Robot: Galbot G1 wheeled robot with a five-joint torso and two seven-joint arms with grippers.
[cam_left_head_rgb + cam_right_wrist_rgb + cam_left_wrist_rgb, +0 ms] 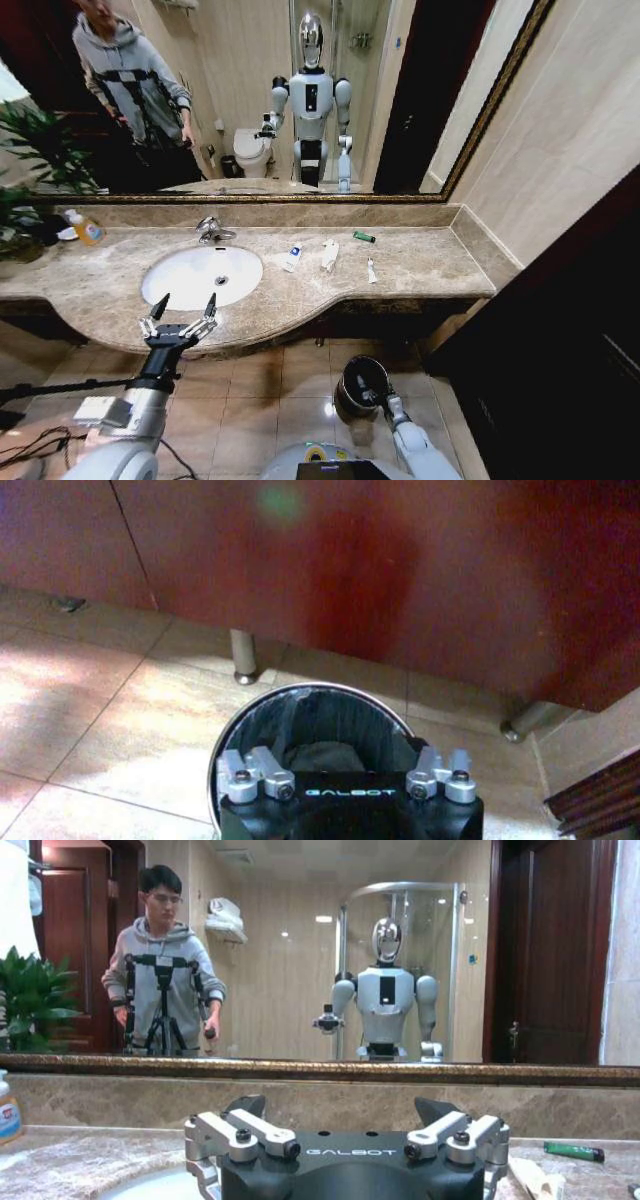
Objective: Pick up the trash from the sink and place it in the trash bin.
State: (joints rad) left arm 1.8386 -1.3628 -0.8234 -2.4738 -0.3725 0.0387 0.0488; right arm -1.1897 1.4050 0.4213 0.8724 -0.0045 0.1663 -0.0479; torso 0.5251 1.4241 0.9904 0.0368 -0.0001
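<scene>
Left arm: extended forward and raised to the front edge of the desk. Left hand (181,309) level, fingers (158,305) spread wide apart, tips pointing forward, nothing between them. Right arm: lowered toward the floor on the robot's right. Right hand (375,393) pointing downward; its finger spacing cannot be determined.

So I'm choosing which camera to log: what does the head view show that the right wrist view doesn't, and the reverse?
Head view alone: the oval white ceramic sink in the beige-brown marble countertop, white tubes and sachets and a small dark-green stick lying on that counter, and the open left gripper at the counter's front edge.

Right wrist view alone: a close view of the dark wooden cabinet and its metal legs.

Both: the small round dark metal trash bin on the tiled floor, with the right gripper at its rim.
</scene>
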